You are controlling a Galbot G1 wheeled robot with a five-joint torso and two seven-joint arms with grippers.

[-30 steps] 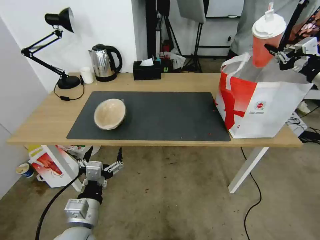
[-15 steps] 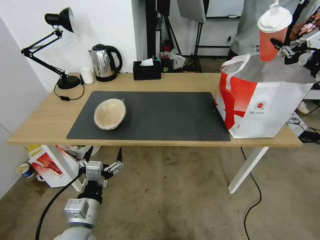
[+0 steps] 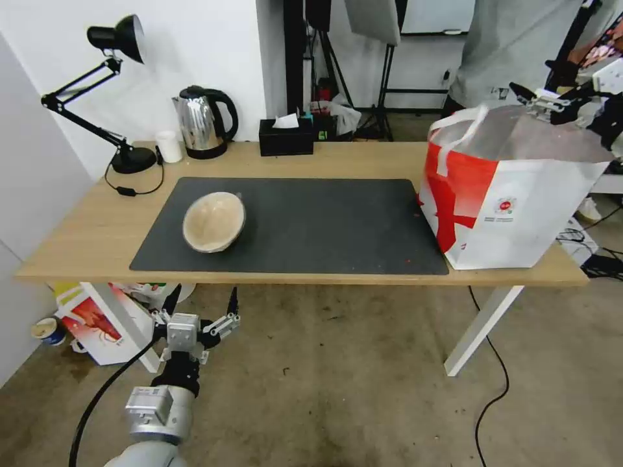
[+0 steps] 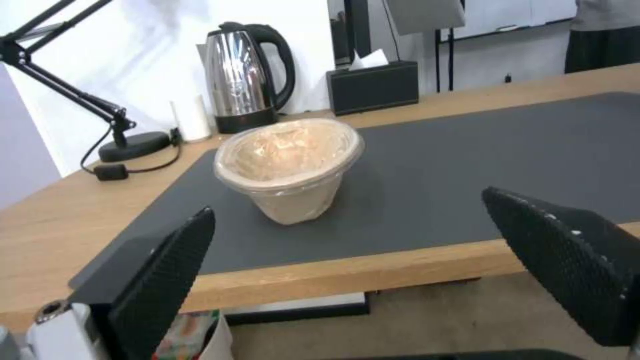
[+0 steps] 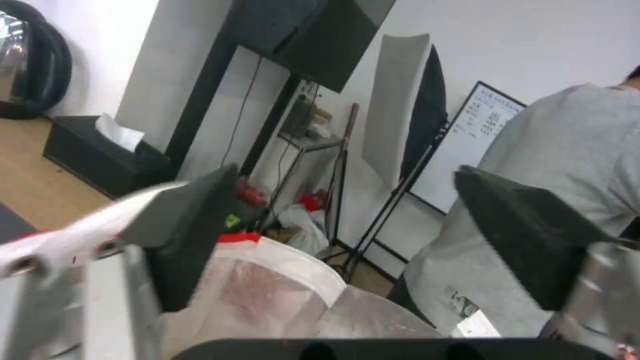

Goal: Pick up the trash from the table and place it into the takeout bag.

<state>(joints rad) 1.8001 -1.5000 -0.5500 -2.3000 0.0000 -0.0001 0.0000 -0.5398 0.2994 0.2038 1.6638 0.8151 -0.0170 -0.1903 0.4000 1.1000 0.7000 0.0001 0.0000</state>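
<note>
Beige paper-pulp bowl (image 3: 214, 222) tilted on the grey mat (image 3: 311, 220), left part of table (image 3: 78, 233) | left gripper (image 3: 200, 310) below the table edge — fingers spread, empty | takeout bag (image 3: 513, 194) at right end | right gripper (image 3: 542, 97) above its open top — jaws apart, empty

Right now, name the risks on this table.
1. The beige bowl sits tilted on the mat; a grasp by the open left pincer, which hangs below the table edge, might tip it.
2. The open right pincer hovers over the takeout bag mouth, close to a white strap handle, and could snag it.
</note>
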